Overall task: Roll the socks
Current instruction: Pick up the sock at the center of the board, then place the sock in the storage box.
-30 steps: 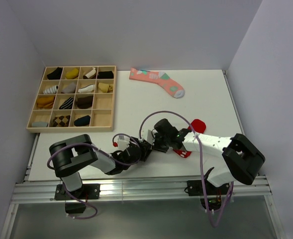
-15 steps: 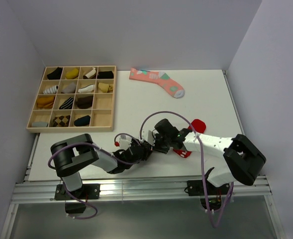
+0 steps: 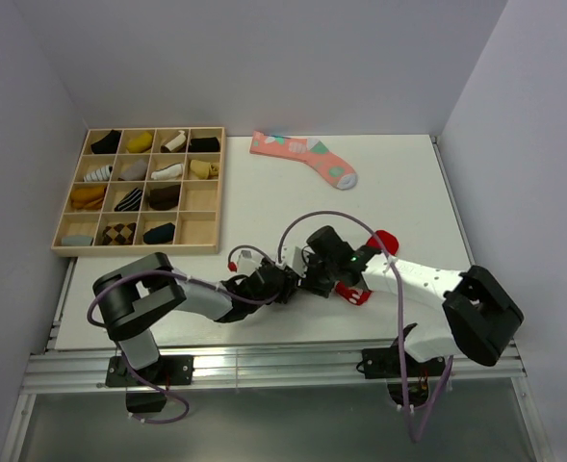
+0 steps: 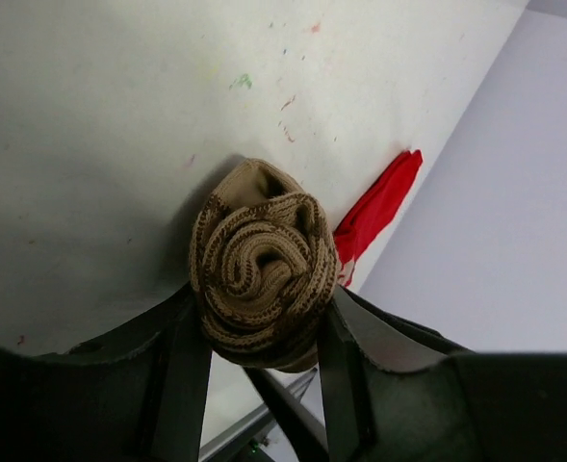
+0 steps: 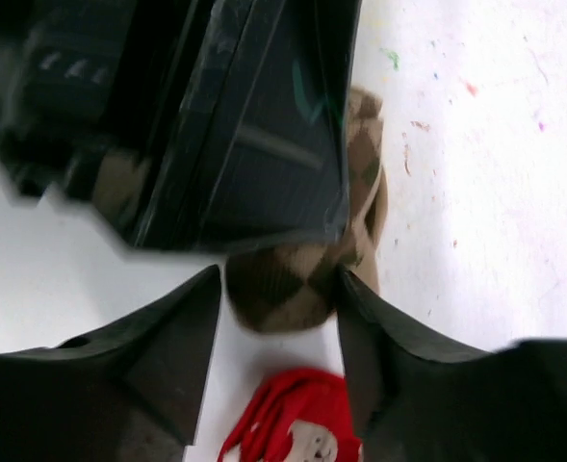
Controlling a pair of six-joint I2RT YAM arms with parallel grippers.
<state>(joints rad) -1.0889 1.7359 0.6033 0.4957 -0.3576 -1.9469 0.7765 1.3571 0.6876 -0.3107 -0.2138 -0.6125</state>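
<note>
Built from white links and bulky black joint housings: left arm (image 3: 201, 301), right arm (image 3: 423, 279). Looped with purple cables (image 3: 326, 213). Dark, glossy, wedge-shaped fingers (image 5: 148, 366) on the right tool (image 5: 278, 279).

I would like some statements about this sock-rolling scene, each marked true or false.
1. The brown-and-tan argyle knit sock sits as a rolled coil between the fingers of the left gripper. True.
2. The pink sock with teal patches lies inside the wooden compartment tray. False: it lies flat on the white table, outside the tray.
3. The red sock lies on the table close to the argyle sock. True.
4. Every tray compartment holds a sock. False: two in its right column are empty.
</note>
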